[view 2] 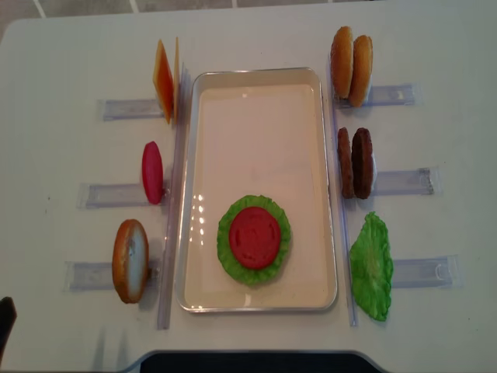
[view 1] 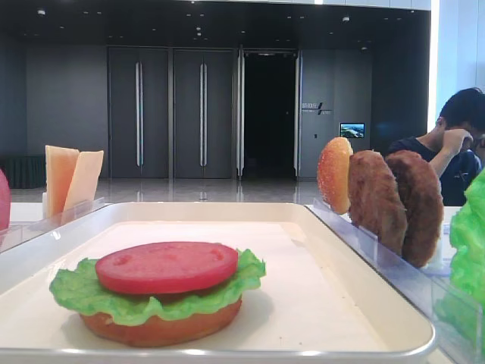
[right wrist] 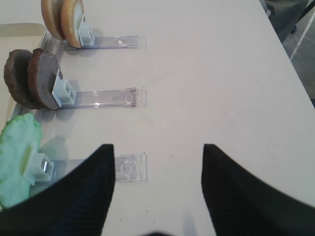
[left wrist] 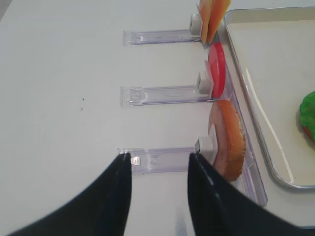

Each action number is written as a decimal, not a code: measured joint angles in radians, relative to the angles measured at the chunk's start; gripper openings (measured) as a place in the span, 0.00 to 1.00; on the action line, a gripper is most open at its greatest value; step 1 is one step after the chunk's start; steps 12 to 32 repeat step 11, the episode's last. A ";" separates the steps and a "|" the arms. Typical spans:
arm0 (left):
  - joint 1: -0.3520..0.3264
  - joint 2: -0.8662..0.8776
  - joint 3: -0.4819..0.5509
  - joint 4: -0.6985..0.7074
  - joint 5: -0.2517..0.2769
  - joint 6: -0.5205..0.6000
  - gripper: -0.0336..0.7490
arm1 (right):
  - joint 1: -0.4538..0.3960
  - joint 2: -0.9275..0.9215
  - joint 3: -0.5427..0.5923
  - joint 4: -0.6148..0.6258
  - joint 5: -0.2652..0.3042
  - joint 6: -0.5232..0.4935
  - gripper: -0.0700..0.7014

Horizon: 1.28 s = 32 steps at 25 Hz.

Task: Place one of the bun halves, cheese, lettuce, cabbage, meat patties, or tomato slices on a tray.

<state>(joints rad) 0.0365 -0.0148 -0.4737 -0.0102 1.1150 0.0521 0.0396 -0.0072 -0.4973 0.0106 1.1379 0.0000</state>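
The left gripper (left wrist: pixel 157 164) is hovering with its jaws parted and nothing between them, well above the table and off to the front left of the clear rack (left wrist: pixel 162 160) near the tabletop's front left corner, where a bun half (left wrist: pixel 230 140) is standing on edge against the white clip (left wrist: pixel 204 144). The right gripper (right wrist: pixel 157 157) is likewise gaping empty off to the front right of the rack end (right wrist: pixel 129 167) by the spare lettuce leaf (right wrist: pixel 17 152). Beyond the left gripper, a tomato slice (left wrist: pixel 216 70) and the cheese slabs (left wrist: pixel 212 14) are sitting in their own racks along the tray's left rim (left wrist: pixel 246 93). On the tray (view 2: pixel 256 116), toward its front end, a stack is already lying: bun base (view 1: pixel 159 326), lettuce (view 1: pixel 83 292), tomato (view 1: pixel 167 267). Two meat patties (view 2: pixel 354 163) and a pair of bun halves (view 2: pixel 351 56) are waiting along the right side. Judging from this, the bun half looks like the left arm's likely target; the risk is the fingers catching the rack or clip rather than the rounded bun, dragging the rack against the tray, or pinching the curved edge so it slips out.
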 joint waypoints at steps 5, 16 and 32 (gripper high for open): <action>0.000 0.000 0.000 0.000 -0.001 0.000 0.38 | 0.000 0.000 0.000 0.000 0.000 0.000 0.62; 0.000 0.000 0.000 0.000 -0.001 0.000 0.36 | 0.000 0.000 0.000 0.000 0.000 0.000 0.62; 0.000 0.000 0.000 0.000 -0.001 0.000 0.36 | 0.000 0.000 0.000 0.000 0.000 0.000 0.62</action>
